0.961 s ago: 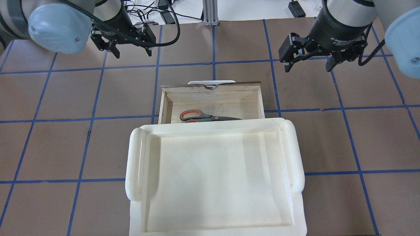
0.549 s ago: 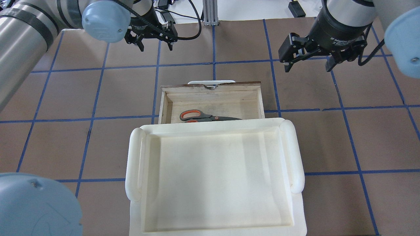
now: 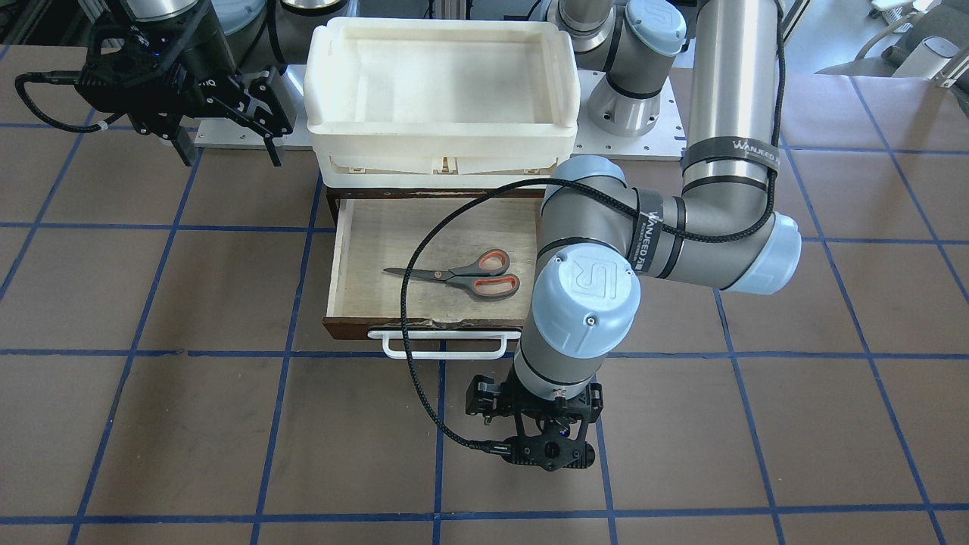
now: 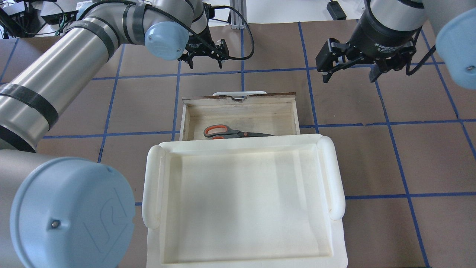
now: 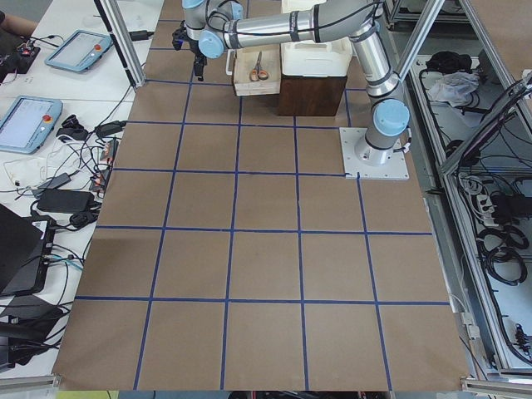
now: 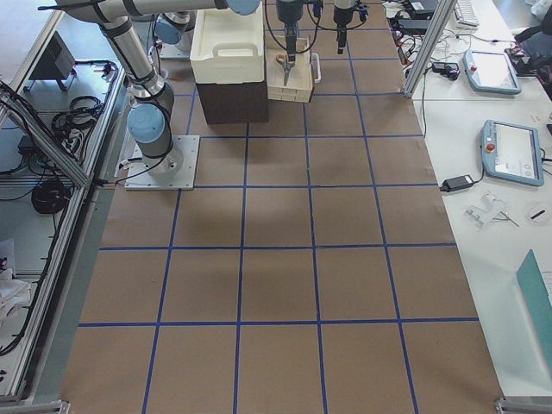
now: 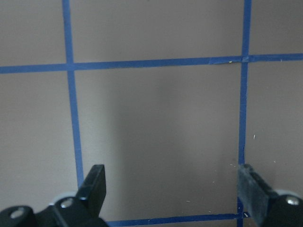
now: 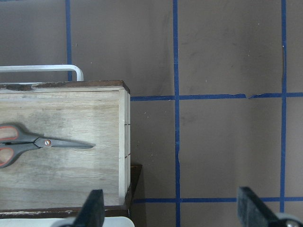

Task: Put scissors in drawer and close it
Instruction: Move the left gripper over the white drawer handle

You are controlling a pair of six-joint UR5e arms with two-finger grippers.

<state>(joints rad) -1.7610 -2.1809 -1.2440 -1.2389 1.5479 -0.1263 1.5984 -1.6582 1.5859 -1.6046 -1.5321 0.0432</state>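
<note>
The scissors, with grey handles lined orange-red, lie flat inside the pulled-out wooden drawer. They also show in the front view and the right wrist view. The drawer's white bar handle faces away from me. My left gripper hangs open and empty over bare table beyond the handle; it also shows in the front view and the left wrist view. My right gripper is open and empty, raised off the drawer's right far corner.
A large white plastic bin sits on the dark cabinet above the drawer and hides the drawer's rear part from overhead. Brown table with a blue tape grid lies all around. The left arm's black cable loops over the table beyond the drawer.
My left arm has swung right along the far side of the table, so its gripper now hangs nearer the drawer handle. The right gripper, scissors and drawer have not moved.
</note>
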